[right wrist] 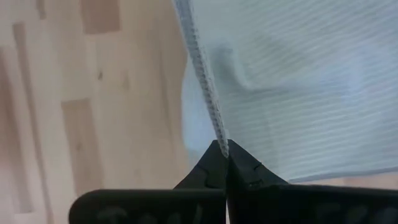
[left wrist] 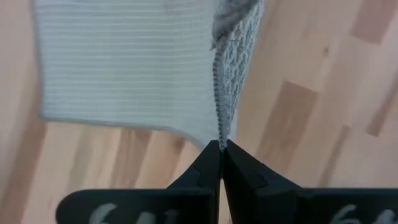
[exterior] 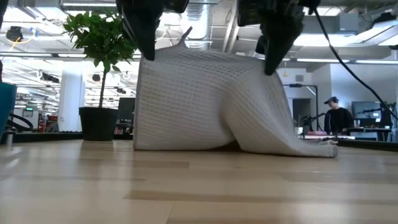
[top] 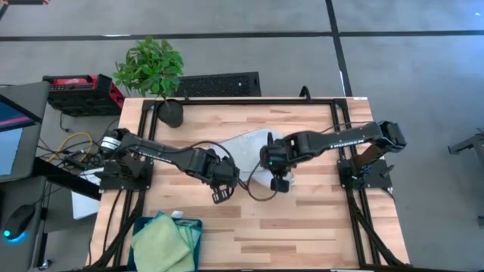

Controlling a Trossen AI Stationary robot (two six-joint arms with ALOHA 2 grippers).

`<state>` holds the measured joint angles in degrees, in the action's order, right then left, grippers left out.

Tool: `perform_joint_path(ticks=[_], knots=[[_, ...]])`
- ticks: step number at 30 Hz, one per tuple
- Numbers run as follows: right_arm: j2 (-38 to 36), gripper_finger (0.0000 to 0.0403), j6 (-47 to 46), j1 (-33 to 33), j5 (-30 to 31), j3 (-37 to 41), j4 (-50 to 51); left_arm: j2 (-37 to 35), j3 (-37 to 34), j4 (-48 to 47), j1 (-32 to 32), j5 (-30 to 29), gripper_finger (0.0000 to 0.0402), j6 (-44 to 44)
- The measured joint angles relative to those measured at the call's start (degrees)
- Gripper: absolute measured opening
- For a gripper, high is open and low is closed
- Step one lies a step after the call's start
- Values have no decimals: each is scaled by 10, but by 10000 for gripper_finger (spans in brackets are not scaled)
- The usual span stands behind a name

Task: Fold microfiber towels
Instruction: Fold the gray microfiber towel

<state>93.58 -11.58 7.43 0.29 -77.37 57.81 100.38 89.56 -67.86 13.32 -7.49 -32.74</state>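
Observation:
A pale grey microfiber towel [exterior: 199, 99] hangs between my two grippers above the middle of the table, and its lower edge [exterior: 186, 147] lies on the wood. One end trails along the table toward the right [exterior: 320, 149]. The towel also shows in the high view [top: 248, 145]. My left gripper [top: 221, 189] is shut on the towel's upper left corner. My right gripper [top: 280, 181] is shut on its upper right corner. Light green cloths [top: 162, 242] lie in the dark teal bin [top: 195, 225] at the near left. My left gripper pinches the towel's hemmed edge at a corner [left wrist: 219, 134] between its two shut fingers, pointing down from above. The cloth hangs below the fingers [exterior: 146, 43], its lower edge on the table. My right gripper pinches the towel's stitched edge [right wrist: 217, 134] between its two shut fingers, from above. The cloth slopes down from the fingers [exterior: 273, 56] to the table.
A potted plant [top: 155, 72] stands at the table's far left corner. The bin sits at the near left edge. Bare wood lies at the near right of the table [top: 318, 227]. A person [exterior: 336, 118] stands in the room behind.

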Motion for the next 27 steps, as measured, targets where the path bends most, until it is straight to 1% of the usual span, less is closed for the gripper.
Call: perform_joint_path(ticks=[7, 12, 14, 20, 23, 27], knots=[[-2, 7, 76, -66, 0, 0, -11, 0, 0, -21, -20, -64, 0, -6], [7, 7, 127, -115, 0, 0, -31, 0, 0, -38, -51, -97, 0, -9], [6, 7, 141, -132, 10, 0, -37, 0, 0, -45, -65, -111, 0, -14], [6, 7, 184, -183, 18, 0, -60, 0, -15, -37, -109, -114, 0, -16], [6, 7, 220, -201, 17, 0, -84, 0, -44, -16, -130, -113, 0, -16], [6, 7, 241, -223, 19, 0, -103, 0, -75, 27, -156, -110, 0, -4]])
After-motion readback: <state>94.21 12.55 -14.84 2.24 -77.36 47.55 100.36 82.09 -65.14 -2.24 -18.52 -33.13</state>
